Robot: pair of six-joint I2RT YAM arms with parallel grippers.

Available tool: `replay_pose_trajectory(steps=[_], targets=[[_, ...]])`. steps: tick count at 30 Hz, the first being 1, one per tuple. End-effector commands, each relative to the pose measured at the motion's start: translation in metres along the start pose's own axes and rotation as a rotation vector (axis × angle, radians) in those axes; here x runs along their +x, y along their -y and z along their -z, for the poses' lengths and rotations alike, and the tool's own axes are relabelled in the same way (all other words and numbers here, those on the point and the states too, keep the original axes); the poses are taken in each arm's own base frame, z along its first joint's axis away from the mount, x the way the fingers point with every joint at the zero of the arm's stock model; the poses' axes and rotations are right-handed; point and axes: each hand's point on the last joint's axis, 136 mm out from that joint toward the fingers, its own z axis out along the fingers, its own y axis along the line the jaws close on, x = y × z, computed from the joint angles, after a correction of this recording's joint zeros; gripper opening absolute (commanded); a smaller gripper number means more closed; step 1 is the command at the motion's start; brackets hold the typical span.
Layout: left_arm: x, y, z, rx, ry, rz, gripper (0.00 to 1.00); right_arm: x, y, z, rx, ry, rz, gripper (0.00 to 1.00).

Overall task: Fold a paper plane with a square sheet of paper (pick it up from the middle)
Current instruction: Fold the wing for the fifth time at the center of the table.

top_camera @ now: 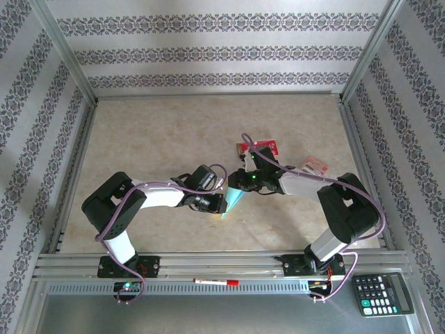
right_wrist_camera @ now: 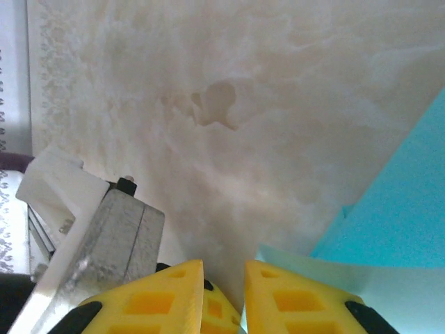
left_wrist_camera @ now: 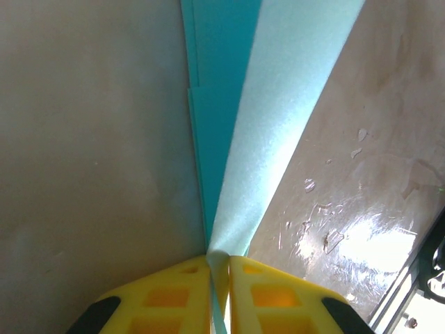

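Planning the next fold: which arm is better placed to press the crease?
Probably right. The left gripper is pinched on the folded blue paper, holding it; the right gripper, slightly open beside it, is free.

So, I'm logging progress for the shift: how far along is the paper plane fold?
Done: the paper is folded into a narrow, layered wedge along a centre crease. In hand: the left gripper is shut on its narrow end; the right gripper sits beside it, jaws slightly apart, gripping nothing. Left: probably wing folds and setting it down, though how finished the shape is I can't tell.
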Motion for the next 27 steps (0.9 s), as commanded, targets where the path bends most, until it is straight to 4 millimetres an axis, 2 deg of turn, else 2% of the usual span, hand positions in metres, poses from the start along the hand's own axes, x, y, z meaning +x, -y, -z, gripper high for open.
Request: replay_pose_trajectory(steps=[1,5,16,27], targets=[[0.022,-0.009,-0.008,-0.027,-0.095,0.021,0.13,-0.001,-0.002,-0.008,-0.001,-0.007,-0.057,0.23],[0.022,-0.01,-0.008,-0.03,-0.096,0.023,0.13,0.002,0.008,-0.011,0.044,-0.001,-0.095,0.23],[0.023,-0.012,-0.007,-0.047,-0.095,0.02,0.15,0.007,0.033,0.001,0.184,0.012,-0.122,0.21],[0.021,-0.012,-0.007,-0.043,-0.093,0.024,0.15,0.005,0.042,0.002,0.197,0.012,-0.121,0.21]])
